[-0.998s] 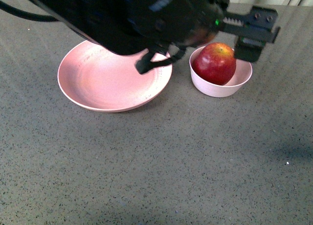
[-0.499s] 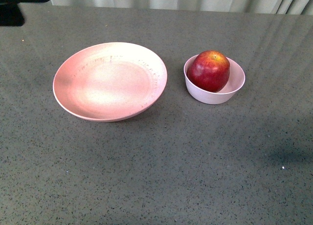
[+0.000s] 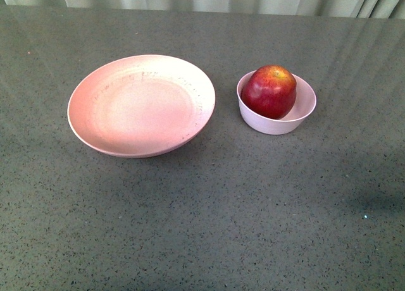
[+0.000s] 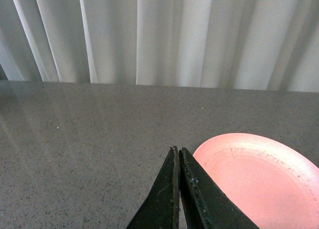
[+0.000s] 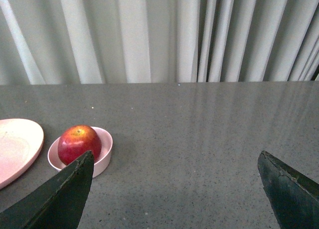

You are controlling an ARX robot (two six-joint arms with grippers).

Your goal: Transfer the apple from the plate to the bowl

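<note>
The left gripper [image 4: 177, 154] has its two dark fingers pressed together with nothing between them; their tips hang above the grey speckled tabletop [image 4: 89, 139], just beside the rim of the pink plate [image 4: 259, 174]. The right gripper [image 5: 177, 176] is spread wide and empty, one finger [image 5: 65, 194] at each edge of its wrist view, with bare tabletop [image 5: 199, 139] filling the gap. From that wrist view the bowl [image 5: 102, 154] lies beyond one finger, well apart from it, and the apple [image 5: 79, 143] sits inside it.

In the front view neither arm shows. The dark-red apple [image 3: 269, 91], yellowish around the stem, rests in the small pale pink-white bowl [image 3: 302, 109], leaning toward the side of the bowl nearest the plate and rising well above its rim. The wide pink plate [image 3: 141, 105], with faint speckled marks along its inner wall, stands just beside the bowl, a narrow strip of tabletop [image 3: 202, 221] between them, and it holds nothing. Behind the bowl, past the far edge of the table, hang pale pleated curtains [image 5: 149, 35].
</note>
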